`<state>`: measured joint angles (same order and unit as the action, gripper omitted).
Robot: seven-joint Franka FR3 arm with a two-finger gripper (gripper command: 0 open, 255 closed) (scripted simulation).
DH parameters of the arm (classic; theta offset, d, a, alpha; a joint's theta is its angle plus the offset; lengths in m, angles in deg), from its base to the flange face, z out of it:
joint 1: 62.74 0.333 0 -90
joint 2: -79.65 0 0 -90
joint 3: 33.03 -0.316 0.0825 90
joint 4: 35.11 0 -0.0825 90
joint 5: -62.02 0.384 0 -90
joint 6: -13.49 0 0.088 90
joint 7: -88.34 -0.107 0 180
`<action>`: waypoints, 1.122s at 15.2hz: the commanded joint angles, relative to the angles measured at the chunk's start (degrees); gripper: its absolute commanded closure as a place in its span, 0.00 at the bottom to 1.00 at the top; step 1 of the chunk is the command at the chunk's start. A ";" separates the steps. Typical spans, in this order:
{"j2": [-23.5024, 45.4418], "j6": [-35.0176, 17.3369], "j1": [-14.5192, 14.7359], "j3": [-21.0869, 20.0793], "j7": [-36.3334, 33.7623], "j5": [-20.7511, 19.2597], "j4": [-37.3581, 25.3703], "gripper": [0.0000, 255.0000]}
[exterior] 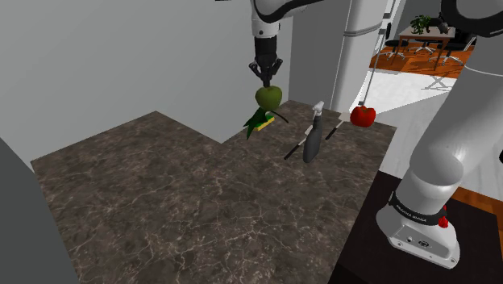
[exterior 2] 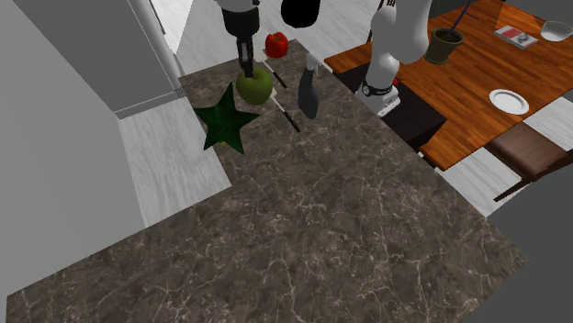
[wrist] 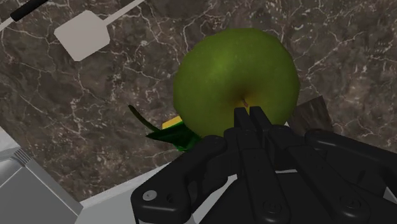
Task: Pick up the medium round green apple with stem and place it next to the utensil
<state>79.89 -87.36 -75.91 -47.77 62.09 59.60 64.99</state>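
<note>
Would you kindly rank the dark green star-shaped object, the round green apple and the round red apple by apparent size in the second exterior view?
1. Dark green star-shaped object.
2. Round green apple.
3. Round red apple; it lies farther from the camera, so the apples' true sizes may be closer.

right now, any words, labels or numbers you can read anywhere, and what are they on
Nothing here reads clearly.
White lettering on the black band round the arm's base: too small to read.
Marks on the flat booklet on the wooden table: too blurred to read.
No text on the green apple clasped by the gripper, the spray bottle or the red apple.
</note>
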 commanded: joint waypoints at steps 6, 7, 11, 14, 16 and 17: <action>-0.39 -0.51 -4.69 4.71 9.51 0.20 0.48 1.00; -0.18 -0.52 -5.34 5.38 10.83 0.18 0.24 1.00; 1.18 -0.44 -7.96 7.95 16.02 0.12 -1.39 1.00; 2.79 -0.20 -9.90 9.80 19.83 0.11 -3.37 1.00; 4.14 0.06 -11.21 10.97 22.33 0.15 -5.06 1.00; 4.89 0.22 -11.86 11.54 23.56 0.18 -6.02 1.00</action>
<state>83.99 -87.50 -87.02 -36.89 84.16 59.75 60.17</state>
